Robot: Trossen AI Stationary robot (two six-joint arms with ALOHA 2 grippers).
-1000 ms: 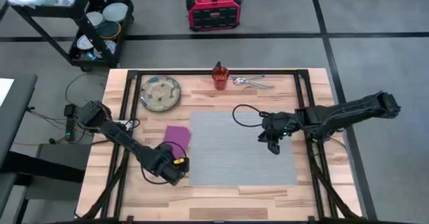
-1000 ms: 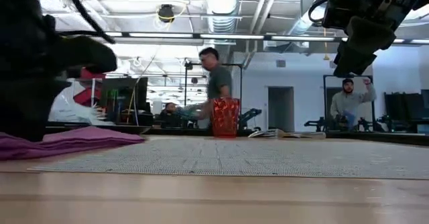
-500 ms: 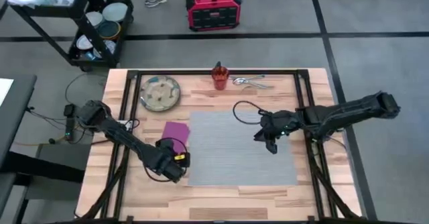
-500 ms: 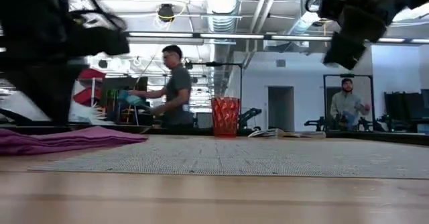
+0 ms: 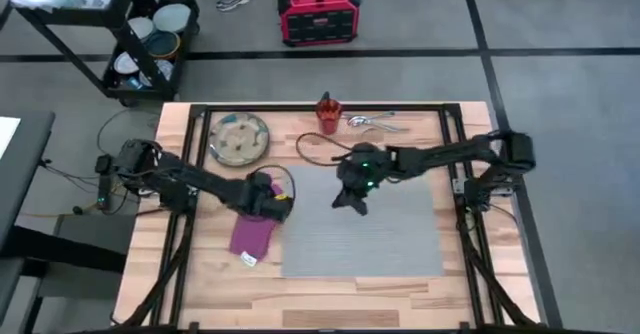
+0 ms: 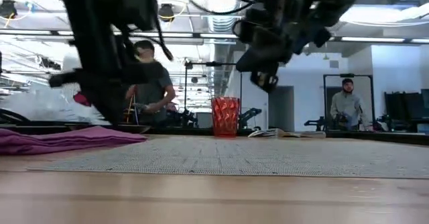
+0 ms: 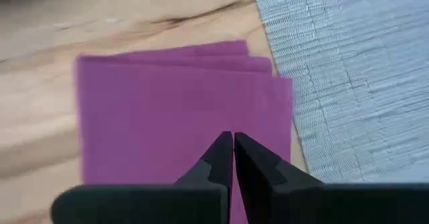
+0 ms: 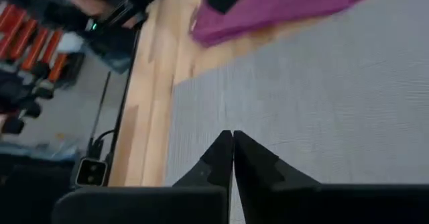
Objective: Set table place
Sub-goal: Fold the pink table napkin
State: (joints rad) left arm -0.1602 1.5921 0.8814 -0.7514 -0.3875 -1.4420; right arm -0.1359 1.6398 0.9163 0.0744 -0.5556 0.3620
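While my left gripper (image 7: 232,158) hovers pinched shut over the napkin (image 7: 181,110), my right gripper (image 8: 232,158) — also closed, empty — hangs above the mat (image 8: 322,110).

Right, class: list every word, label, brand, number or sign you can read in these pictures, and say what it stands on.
None can be read.
Red box on the floor beyond the table: its top panel is too small to read.
Napkin, mat, plate, cup: no writing shows.
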